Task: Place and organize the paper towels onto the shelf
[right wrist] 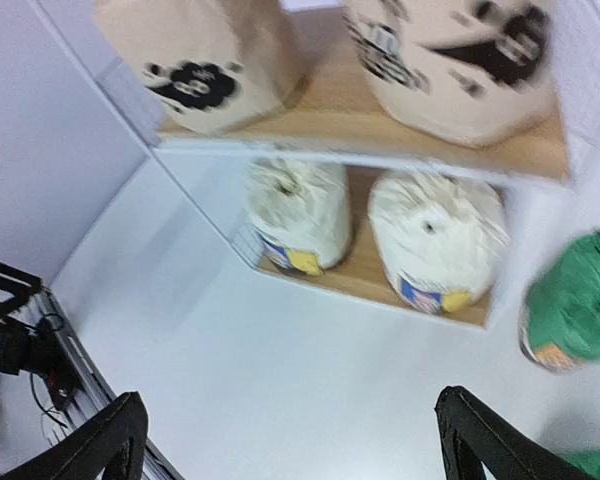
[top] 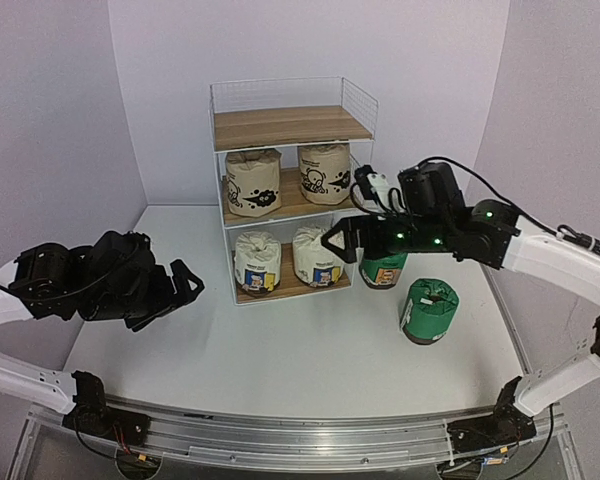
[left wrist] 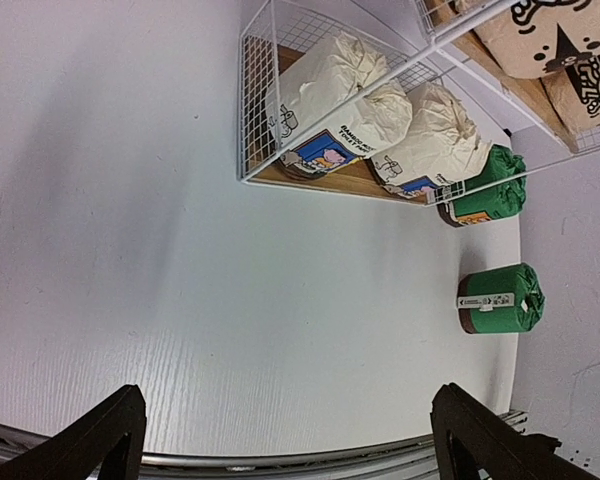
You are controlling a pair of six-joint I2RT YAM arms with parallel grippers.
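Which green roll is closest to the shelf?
The far green roll, right beside the shelf on its right side; the other green roll stands apart, nearer the arm bases.

Wire shelf [top: 290, 125], beige rolls [top: 253, 182] on middle level, white rolls [top: 257, 262] on bottom; green rolls [top: 428, 310] upright beside it

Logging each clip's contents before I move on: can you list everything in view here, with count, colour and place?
shelf: one, white wire frame with brown boards, far centre of the table
beige rolls: two, beige with black prints, middle board
white rolls: two, white with blue-yellow labels, bottom board
green rolls: two, green, on the table right of the shelf
table: one, white, under everything
left claw: one, black, open, left of the shelf
right claw: one, black, open, before the shelf's right side
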